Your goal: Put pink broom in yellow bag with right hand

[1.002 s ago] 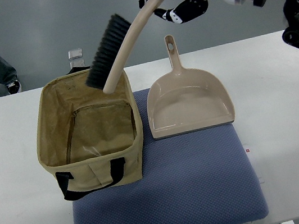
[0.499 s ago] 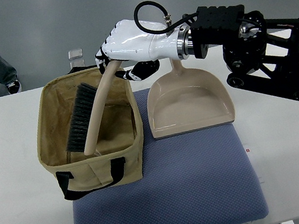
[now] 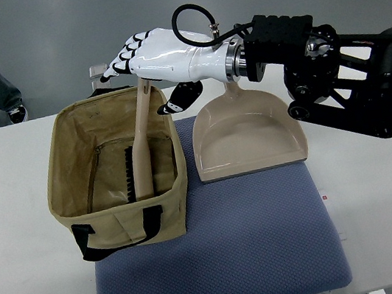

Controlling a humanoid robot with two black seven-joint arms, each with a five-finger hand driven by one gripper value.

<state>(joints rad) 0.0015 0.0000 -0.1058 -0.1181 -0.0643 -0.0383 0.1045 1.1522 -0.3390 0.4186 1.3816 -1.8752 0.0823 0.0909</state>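
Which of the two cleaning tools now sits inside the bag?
The broom, standing in the yellow bag below the right hand; the dustpan lies outside on the blue mat.

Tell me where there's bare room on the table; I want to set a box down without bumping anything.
Free: the blue mat in front of the yellow bag and dustpan; the white table right of the mat; the table's left strip beside the bag. Crowded: the back edge, where the right hand is open over the broom standing in the bag.
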